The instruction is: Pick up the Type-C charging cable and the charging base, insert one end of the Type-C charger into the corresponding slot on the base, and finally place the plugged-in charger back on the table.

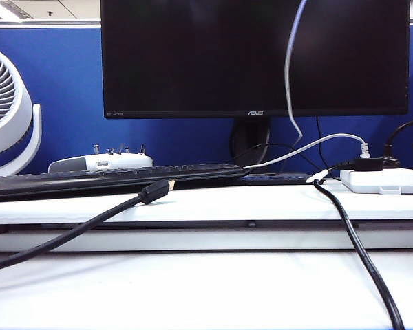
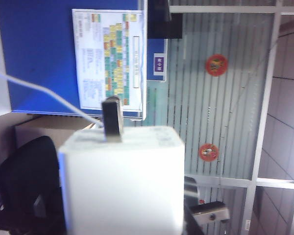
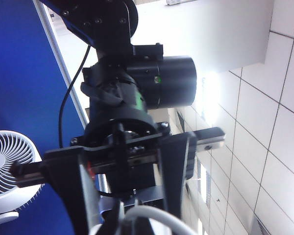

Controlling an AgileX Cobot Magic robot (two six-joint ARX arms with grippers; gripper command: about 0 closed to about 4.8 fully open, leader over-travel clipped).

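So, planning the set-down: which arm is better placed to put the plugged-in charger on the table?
Left. The left gripper holds the charging base aloft with the Type-C charging cable plugged in; the right gripper, shut, only holds the cord.

Exterior light: even overhead office light; the white surface reads bright with only faint shadows under the ledge.
Monitor: the dark monitor screen shows no glare.
Left wrist focus: the charging base fills the foreground, soft and overexposed, its edges haloed; the background blinds are hazy.
Right wrist exposure: bright window light washes out the wall, leaving the left tool a dark silhouette.
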